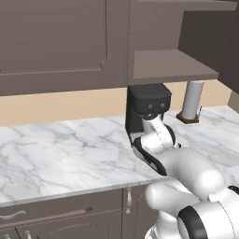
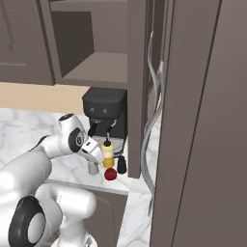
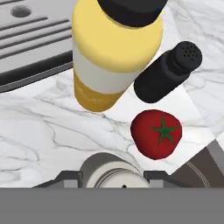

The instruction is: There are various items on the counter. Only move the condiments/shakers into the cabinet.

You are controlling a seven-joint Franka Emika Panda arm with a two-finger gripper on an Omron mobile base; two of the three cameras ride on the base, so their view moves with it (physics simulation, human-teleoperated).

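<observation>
A grey shaker (image 3: 109,169) stands on the white marble counter (image 3: 39,131) directly under my hand. My gripper (image 3: 113,177) is open, one dark finger on each side of the shaker's top. Just beyond it are a red fruit (image 3: 156,133) with a green stem, a small dark bottle (image 3: 166,72) and a taller yellow squeeze bottle (image 3: 111,52). From the right base view the gripper (image 2: 93,156) hovers over the shaker (image 2: 93,169), left of the yellow bottle (image 2: 108,155), fruit (image 2: 110,174) and dark bottle (image 2: 121,165). The open cabinet's shelf (image 2: 99,67) is above.
A black coffee machine (image 2: 103,108) stands right behind the bottles, under the shelf (image 1: 172,65). The cabinet's open door with a curved handle (image 2: 153,96) hangs close on the right. A paper towel roll (image 1: 192,100) stands further along the counter (image 1: 56,149).
</observation>
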